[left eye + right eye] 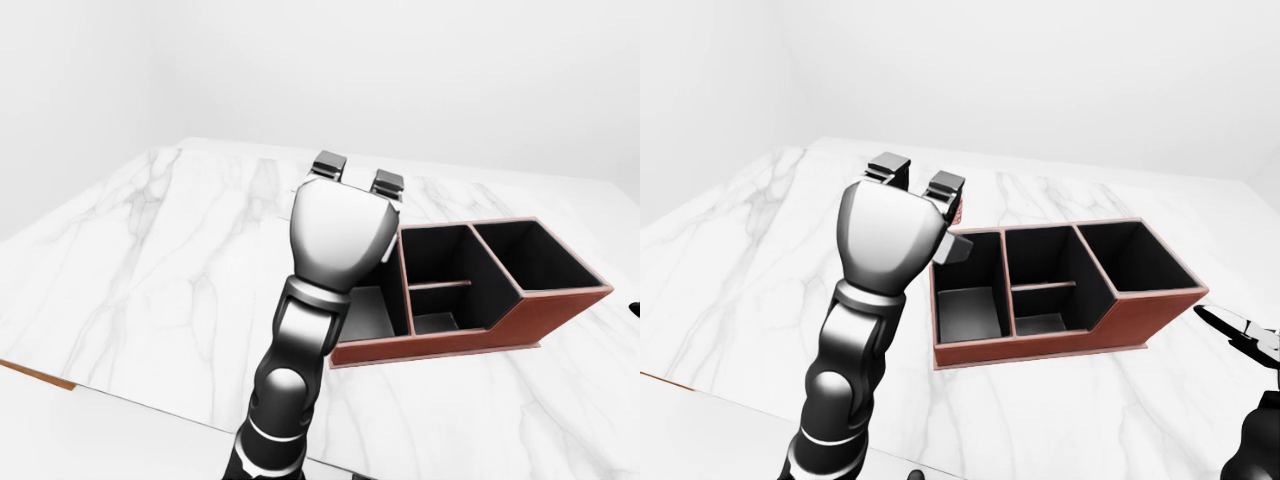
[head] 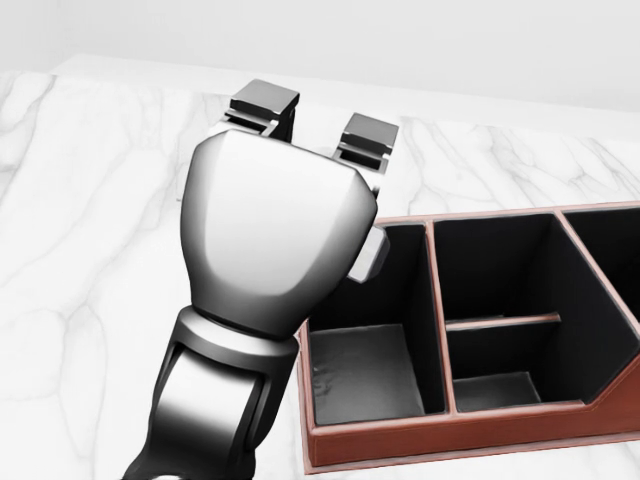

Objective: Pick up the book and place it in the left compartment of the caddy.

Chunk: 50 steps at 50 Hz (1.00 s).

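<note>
Left hand [image 2: 275, 235] is raised over the marble table [image 1: 170, 260], back of the palm facing the cameras, two fingertips [image 2: 265, 100] pointing up toward the top of the head view. A third digit sticks out on its right side, over the upper left corner of the caddy [image 1: 1060, 340]. Fingers look extended, not curled round anything, nothing in the grasp; the gap between them is hidden by the palm, so I read it as spread but can't tell how wide.

Caddy sits just right of and below the hand in the head view. Red-brown outer walls, black lining. Its left compartment [image 2: 365, 345] is directly below-right of the hand and has only bare floor showing.

Book: not visible in any view, can't tell where it is.

A sliver of red mug [image 1: 957, 208] peeks out just right of the fingertips in the right-eye view, mostly hidden by the hand.

Right hand [image 1: 1250, 340] only shows as dark finger parts at the right edge of the right-eye view, well apart from the caddy; can't tell its state
</note>
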{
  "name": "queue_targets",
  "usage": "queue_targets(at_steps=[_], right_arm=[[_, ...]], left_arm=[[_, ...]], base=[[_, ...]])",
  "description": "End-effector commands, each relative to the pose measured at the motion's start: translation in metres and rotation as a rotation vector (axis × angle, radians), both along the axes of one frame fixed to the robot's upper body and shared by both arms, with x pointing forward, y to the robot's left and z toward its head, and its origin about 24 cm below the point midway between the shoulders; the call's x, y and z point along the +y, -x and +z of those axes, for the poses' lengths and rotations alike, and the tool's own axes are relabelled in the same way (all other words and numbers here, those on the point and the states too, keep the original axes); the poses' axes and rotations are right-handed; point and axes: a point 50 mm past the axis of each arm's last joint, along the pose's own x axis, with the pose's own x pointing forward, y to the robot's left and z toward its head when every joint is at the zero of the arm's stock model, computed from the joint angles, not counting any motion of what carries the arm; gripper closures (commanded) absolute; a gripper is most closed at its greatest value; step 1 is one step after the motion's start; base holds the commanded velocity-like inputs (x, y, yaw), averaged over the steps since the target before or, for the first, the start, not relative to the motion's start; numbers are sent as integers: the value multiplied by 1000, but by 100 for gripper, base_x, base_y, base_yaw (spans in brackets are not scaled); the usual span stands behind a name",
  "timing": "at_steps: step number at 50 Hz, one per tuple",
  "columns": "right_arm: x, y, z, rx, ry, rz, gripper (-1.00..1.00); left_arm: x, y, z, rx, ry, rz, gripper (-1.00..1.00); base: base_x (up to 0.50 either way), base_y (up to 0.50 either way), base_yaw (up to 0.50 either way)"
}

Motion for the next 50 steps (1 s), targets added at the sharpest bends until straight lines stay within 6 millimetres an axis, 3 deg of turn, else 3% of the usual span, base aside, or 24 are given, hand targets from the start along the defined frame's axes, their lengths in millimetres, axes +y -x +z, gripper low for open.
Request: queue_targets(at_steps=[1,34,50], right_arm=[[0,-1,0,1,0,3,-100],[1,0,0,3,5,6,-100],[2,-1,-1,5,7,12,-100]], left_arm=[[-13,-2,-1,20,-13,-71,100],[-37,-27,-53,168,-82,-136,100],[-47,-45,-65,169,-92,-161,100]], base=[[0,0,0],[0,0,0],[0,0,0]])
